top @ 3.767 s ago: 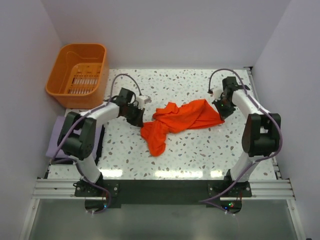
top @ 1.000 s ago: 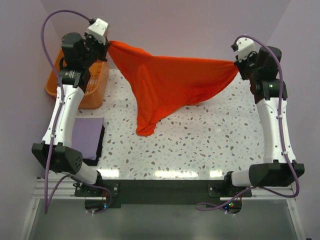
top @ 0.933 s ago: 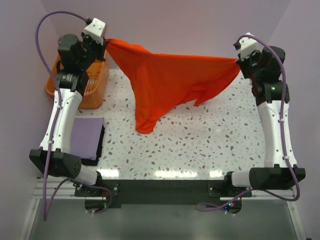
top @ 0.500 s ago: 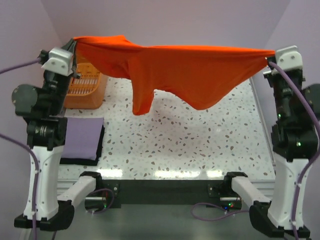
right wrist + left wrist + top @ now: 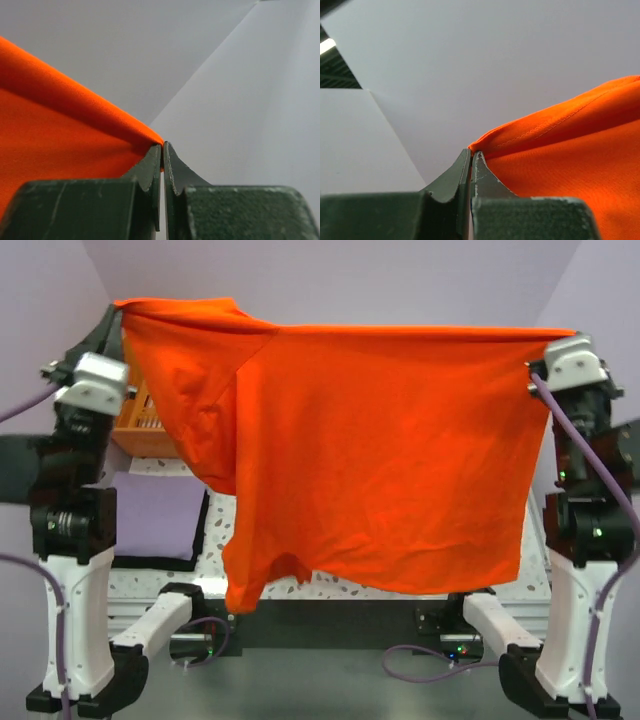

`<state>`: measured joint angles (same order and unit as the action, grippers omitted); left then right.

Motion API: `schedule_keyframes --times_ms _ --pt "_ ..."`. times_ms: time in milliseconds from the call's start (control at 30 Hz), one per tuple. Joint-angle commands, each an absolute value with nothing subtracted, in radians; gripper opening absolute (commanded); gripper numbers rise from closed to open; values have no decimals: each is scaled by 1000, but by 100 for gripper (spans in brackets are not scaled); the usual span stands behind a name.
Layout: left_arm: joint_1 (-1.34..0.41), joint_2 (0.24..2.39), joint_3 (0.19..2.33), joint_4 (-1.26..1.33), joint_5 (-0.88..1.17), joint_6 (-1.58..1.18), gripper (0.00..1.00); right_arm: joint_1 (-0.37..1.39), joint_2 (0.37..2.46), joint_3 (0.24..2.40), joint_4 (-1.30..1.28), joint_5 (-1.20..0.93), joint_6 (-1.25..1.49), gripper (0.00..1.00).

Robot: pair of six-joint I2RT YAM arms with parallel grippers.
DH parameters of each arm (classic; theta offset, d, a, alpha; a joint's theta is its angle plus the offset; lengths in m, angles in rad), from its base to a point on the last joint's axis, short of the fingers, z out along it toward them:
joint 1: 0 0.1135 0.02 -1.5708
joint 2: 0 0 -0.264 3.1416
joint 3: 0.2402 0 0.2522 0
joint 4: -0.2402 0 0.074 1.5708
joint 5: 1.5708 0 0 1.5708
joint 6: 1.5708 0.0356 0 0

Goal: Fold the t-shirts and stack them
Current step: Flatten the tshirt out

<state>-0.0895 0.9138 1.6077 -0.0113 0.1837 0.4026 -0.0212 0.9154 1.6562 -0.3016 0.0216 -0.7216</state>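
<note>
Step in hand: the spread-out before the first fold. I hold the orange-red t-shirt (image 5: 380, 450) up in the air between my two arms, stretched wide like a curtain.
Left gripper (image 5: 471, 156): fingers pressed together, pinching a stitched corner of the cloth. In the wrist view the seam runs straight out from my fingertips.
Right gripper (image 5: 162, 148): fingers pressed together on the opposite corner, with only a sliver of cloth between them.
Where the shirt is: it hangs from a taut top edge, well above the table (image 5: 212, 540). Its lower edge hangs free and one side bunches under my left grip, so it is not yet fully flat.
Lavender t-shirt (image 5: 158, 520): it lies as a flat folded rectangle on a folded black t-shirt at the left of the table. I judge that one done.
Basket (image 5: 138, 418): it is mostly hidden behind the raised cloth, and I do not need it.
Progress: I judge more than half done, with two shirts folded and this one opened but unfolded.
Next move: both arms lower together, at the same pace and spacing, so the free edge lands first and the body lays out smooth on the table. Then I can let go and regrip for the fold.
Risk: the pinches are small. Pulling the arms further apart could slip a corner free, and uneven lowering would leave creases.
</note>
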Motion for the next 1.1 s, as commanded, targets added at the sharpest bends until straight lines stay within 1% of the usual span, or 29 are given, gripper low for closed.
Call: schedule_keyframes --times_ms 0,100,233,267,333,400,433,467,500,533,567,600,633,733,867,933,1033,1067 --pt "-80 1008 1556 -165 176 529 0 -32 1000 1586 -339 10 -784 0" --pt "-80 1054 1461 -198 256 575 0 -32 1025 1462 -354 -58 -814 0" --pt "-103 1130 1326 -167 328 587 0 -26 1072 1281 -339 -121 -854 0" --pt "-118 1178 1283 -163 325 601 0 -23 1109 1214 -310 -124 -868 0" --pt "-176 1269 1238 -144 296 614 0 -11 1156 1148 -275 -121 -877 0" --pt "-218 1346 1224 -111 244 638 0 -8 1259 1125 -230 -109 -874 0" --pt "-256 1436 1233 -100 212 637 0 18 1303 1120 -213 -88 -874 0" --pt "-267 1486 1249 -94 187 629 0 24 1343 1115 -172 -74 -876 0" --pt "-275 1540 1270 -80 178 620 0 28 1432 1120 -152 -55 -873 0" --pt "-282 1643 1322 -72 163 608 0 32 1474 1129 -137 -42 -873 0" --pt "-281 1701 1360 -71 137 585 0 37 1517 1153 -108 -5 -873 0" --pt "-281 1759 1400 -83 121 577 0 38 1604 1170 -94 -3 -870 0" --pt "-281 1870 1499 -95 103 569 0 38 1641 1189 -84 21 -868 0" --pt "-279 2044 1673 -126 84 546 0 38 1783 1270 -66 78 -870 0" --pt "-281 2211 1830 -72 107 526 0 38 1925 1382 -41 133 -887 0" --pt "-281 2255 1862 -46 101 525 0 38 1943 1394 -31 158 -884 0" --pt "-279 2322 1919 -15 100 517 0 38 2019 1498 -40 207 -861 0" --pt "-279 2333 1927 24 94 512 4 38 2061 1531 -82 216 -850 0"
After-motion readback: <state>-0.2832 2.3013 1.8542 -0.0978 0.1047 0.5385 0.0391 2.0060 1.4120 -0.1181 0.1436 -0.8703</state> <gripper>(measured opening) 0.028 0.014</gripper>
